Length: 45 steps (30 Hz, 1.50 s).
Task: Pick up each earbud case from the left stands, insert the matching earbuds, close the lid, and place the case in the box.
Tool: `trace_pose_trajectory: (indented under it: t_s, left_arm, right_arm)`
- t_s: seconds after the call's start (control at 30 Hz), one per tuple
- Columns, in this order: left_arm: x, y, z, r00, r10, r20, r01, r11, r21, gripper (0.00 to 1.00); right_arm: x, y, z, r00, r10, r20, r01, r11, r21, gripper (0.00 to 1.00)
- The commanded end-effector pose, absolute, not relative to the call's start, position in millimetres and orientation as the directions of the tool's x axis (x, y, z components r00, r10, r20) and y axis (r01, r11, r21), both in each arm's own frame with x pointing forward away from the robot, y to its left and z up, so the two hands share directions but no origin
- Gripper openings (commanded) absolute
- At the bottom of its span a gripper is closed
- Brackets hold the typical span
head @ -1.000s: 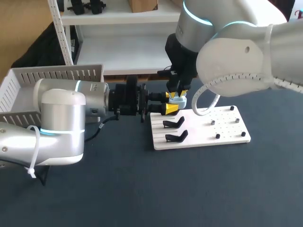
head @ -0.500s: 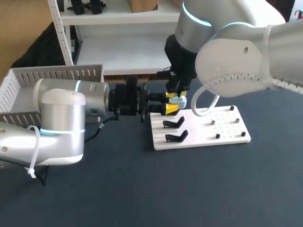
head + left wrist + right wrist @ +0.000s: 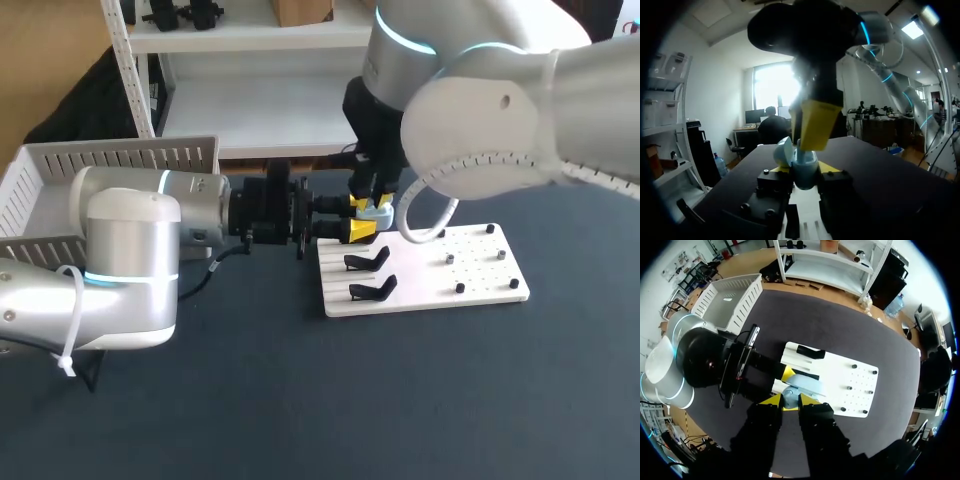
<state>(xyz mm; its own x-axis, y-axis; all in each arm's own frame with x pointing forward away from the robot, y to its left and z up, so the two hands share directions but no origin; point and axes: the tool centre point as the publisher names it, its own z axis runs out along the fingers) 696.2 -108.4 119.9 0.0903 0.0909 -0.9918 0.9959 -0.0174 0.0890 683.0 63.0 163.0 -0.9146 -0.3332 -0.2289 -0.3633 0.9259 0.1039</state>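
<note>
Surface: a dark blue-grey matte tabletop (image 3: 300, 400) carries everything here.
Board: a flat white rectangular board (image 3: 480, 265) lies right of centre on the tabletop, square to its edges; from the right wrist view (image 3: 855, 390) it lies beneath and beyond the grippers.
Stands: three black angled stands (image 3: 368, 261) sit one behind the other on the board's left part.
Pegs: several small dark pegs (image 3: 450, 258) stand spread over the board's right part.
Box: a white plastic box with slatted walls (image 3: 60, 170) sits at the table's far left, well apart from the board.
Left gripper: the left gripper (image 3: 362, 217) reaches in level over the board's far-left corner, clamped on the case from both sides.
Case: the pale blue rounded earbud case (image 3: 804, 167) is held upright above the board, its lid tipped open to one side.
Right gripper: the right gripper (image 3: 789, 400) comes straight down onto the case's open top; whether it is gripping anything cannot be made out.
</note>
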Motion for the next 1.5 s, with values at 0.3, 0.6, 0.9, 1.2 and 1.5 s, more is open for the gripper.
trace_pose_trajectory:
  t_s: [0.3, 0.6, 0.9, 1.2, 1.5]
  left_arm:
    - [695.0, -109.2, 119.5, 0.092, 0.089, -0.992, 0.996, -0.013, 0.092, 0.00]
    - [695.0, -109.2, 119.5, 0.092, 0.089, -0.992, 0.996, -0.013, 0.092, 0.00]
    - [695.0, -109.2, 119.5, 0.092, 0.089, -0.992, 0.996, -0.013, 0.092, 0.00]
    - [695.0, -109.2, 119.5, 0.092, 0.089, -0.992, 0.996, -0.013, 0.092, 0.00]
    - [695.0, -109.2, 119.5, 0.092, 0.089, -0.992, 0.996, -0.013, 0.092, 0.00]
  right_arm:
    - [675.7, 61.4, 177.7, -0.912, -0.325, -0.252, -0.359, 0.928, 0.101, 0.93]
    - [700.3, 40.5, 207.7, -0.929, -0.182, -0.321, -0.240, 0.959, 0.150, 0.93]
    - [745.0, 20.1, 190.5, -0.949, -0.027, -0.315, -0.077, 0.986, 0.149, 1.00]
    - [754.5, 8.6, 172.1, -0.963, 0.004, -0.269, -0.033, 0.991, 0.130, 1.00]
    - [730.8, 2.6, 162.1, -0.979, -0.025, -0.200, -0.048, 0.993, 0.110, 1.00]
